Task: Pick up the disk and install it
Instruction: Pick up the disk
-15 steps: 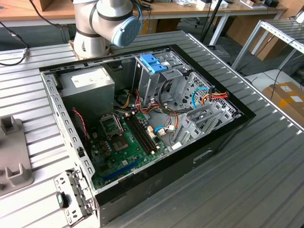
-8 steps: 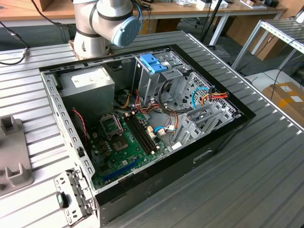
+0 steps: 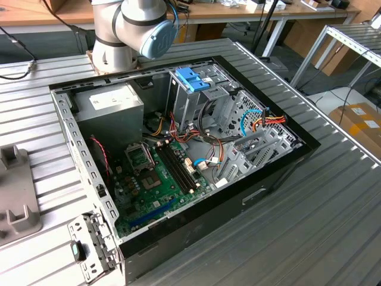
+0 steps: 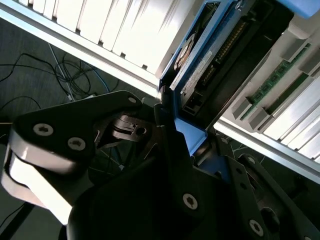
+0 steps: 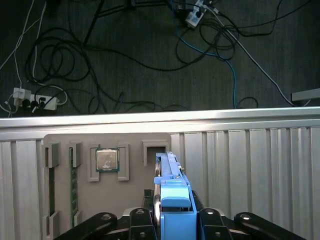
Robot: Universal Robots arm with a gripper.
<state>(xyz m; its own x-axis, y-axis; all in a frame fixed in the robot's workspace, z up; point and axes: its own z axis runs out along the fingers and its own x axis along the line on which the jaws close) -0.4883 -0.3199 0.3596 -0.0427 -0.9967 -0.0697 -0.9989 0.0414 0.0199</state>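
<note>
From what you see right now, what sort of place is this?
Probably a robotics lab or workshop: a robot arm on a ribbed metal table, an open computer case beside it, and loose cables on the floor.

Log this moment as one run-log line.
gripper: shut on disk | disk: edge-on, by grey tray | computer case: open

The disk (image 5: pixel 172 197) is seen edge-on in the first wrist view: its broad faces are hidden and its near end is cut off by the frame. In the second wrist view the black gripper (image 4: pixel 175 137) covers the disk's held end; its far end runs out of frame.
</note>
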